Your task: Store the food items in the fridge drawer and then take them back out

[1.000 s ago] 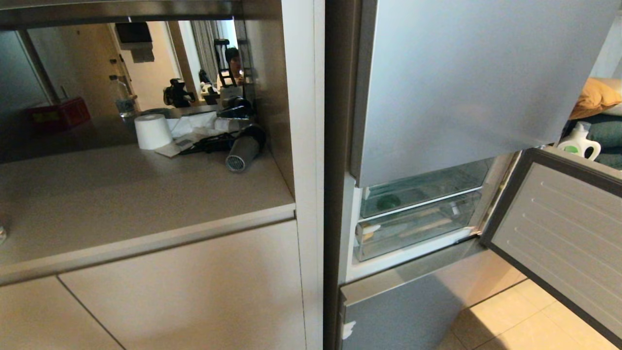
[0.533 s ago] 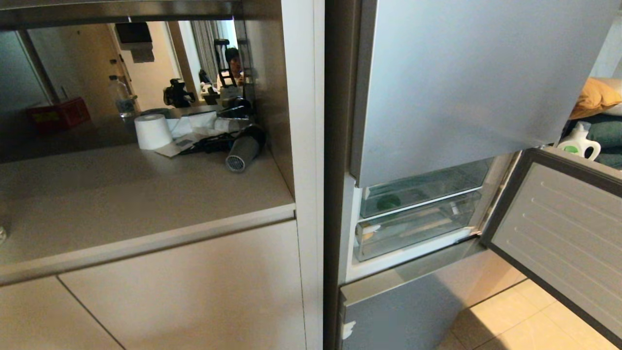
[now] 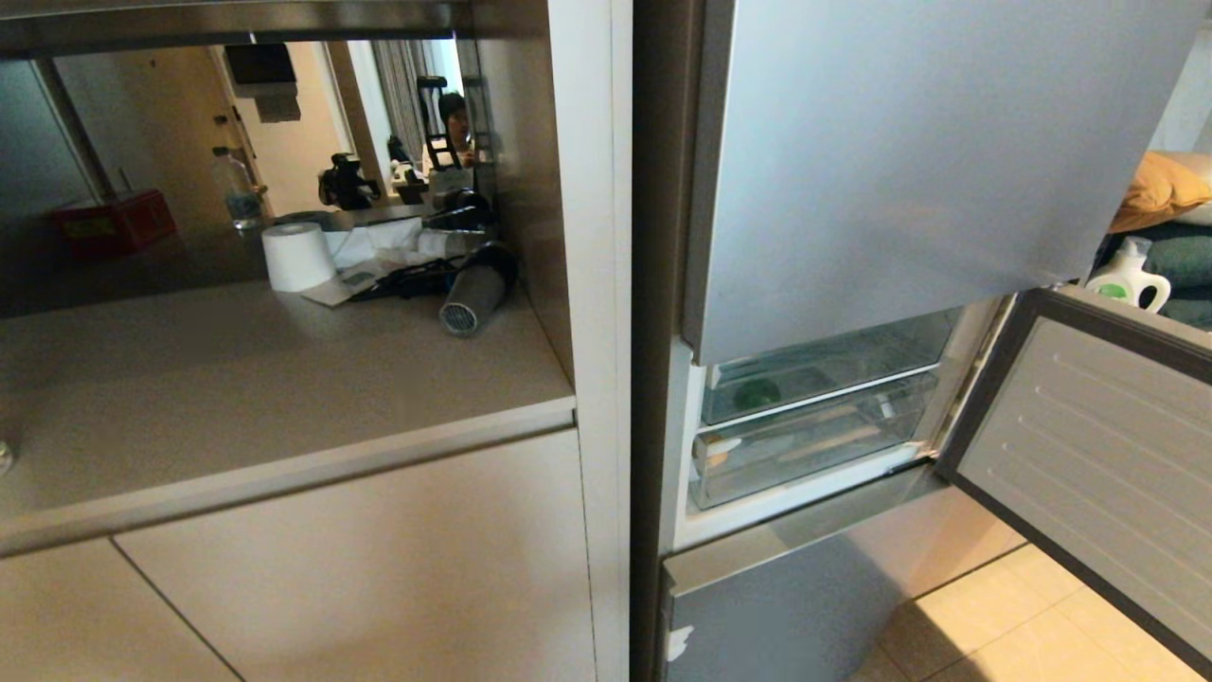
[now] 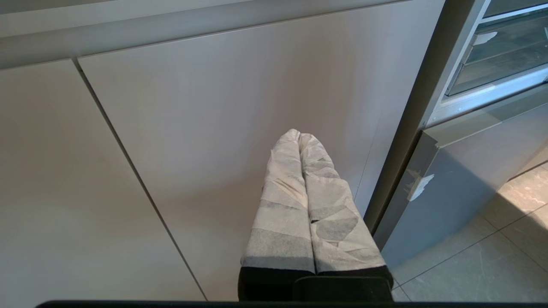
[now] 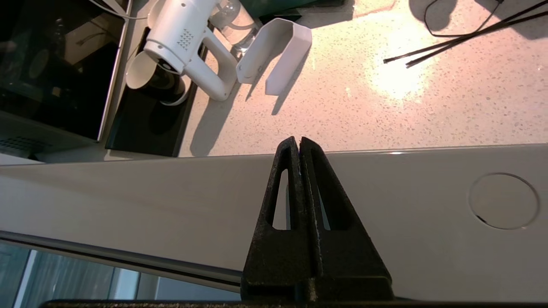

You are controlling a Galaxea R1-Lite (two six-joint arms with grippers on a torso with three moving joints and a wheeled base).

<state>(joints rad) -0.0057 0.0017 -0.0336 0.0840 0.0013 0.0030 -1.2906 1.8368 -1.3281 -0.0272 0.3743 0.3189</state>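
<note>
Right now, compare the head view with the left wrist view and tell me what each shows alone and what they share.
Head view only: the paper roll and hair dryer on the counter, a green item behind the fridge's glass panels, and the swung-open door. Left wrist view only: the left gripper, shut, before a cabinet door. Both: the taped lower fridge panel.

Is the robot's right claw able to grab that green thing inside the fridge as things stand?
Probably not yet. The right gripper is shut, outside the fridge. The green pepper lies behind a clear drawer front, though the door stands open.
</note>
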